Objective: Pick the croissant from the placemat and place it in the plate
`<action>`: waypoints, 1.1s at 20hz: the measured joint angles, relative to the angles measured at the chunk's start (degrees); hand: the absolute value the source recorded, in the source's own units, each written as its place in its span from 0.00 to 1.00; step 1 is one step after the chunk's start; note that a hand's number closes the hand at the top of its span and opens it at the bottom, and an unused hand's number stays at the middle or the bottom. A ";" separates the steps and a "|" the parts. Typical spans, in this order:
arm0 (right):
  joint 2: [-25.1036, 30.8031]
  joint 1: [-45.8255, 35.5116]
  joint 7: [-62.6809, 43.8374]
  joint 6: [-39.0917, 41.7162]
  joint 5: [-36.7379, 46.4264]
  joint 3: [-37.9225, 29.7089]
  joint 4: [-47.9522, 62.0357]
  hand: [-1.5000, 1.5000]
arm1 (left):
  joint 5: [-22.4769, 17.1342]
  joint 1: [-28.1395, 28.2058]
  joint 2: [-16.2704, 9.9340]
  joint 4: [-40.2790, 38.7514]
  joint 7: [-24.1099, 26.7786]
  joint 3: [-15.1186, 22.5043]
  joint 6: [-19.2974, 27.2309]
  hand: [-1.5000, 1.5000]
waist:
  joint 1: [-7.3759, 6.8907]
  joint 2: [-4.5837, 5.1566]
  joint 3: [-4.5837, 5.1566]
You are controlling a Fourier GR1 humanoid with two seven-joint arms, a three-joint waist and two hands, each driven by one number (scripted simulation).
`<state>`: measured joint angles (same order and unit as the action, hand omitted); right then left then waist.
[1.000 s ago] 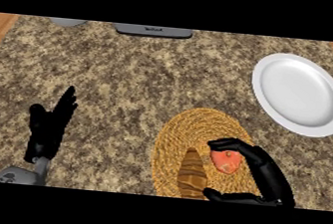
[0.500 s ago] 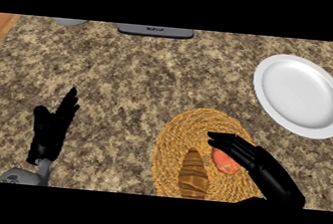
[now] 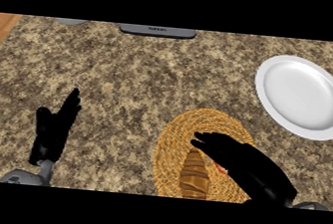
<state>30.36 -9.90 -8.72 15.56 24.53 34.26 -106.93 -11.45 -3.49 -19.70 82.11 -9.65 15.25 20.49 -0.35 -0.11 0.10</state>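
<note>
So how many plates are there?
1. The plate sits at the counter's right side, up and to the right of the placemat. Nothing else in view looks like a plate, though two grey things at the top edge are cut off.

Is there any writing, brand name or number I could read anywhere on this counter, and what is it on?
Dark appliance at the counter's far edge: a small dark mark, too blurred to read.
White plate, woven placemat, croissant: no text on any of them.
Nothing else shows any writing.
</note>
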 measured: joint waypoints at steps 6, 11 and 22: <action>-4.46 -3.45 -6.57 8.19 1.47 1.13 2.94 0.00 | 1.32 0.47 1.13 0.40 -0.54 -1.18 -0.63 0.50 | 0.06 0.08 -0.06; -7.08 -2.14 -6.08 11.00 5.13 0.30 4.83 0.00 | 3.30 0.65 2.49 -0.12 -0.30 -2.65 -1.97 0.50 | 0.21 0.10 -0.09; -13.99 -1.43 -2.15 15.37 12.84 -2.09 10.65 0.00 | 7.66 1.13 5.66 1.51 -2.69 -5.82 -4.09 0.50 | 0.25 0.10 -0.10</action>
<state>16.37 -11.33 -10.87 30.93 37.38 32.17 -96.29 -3.79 -2.36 -14.04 83.62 -12.34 9.43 16.40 -0.10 -0.02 0.00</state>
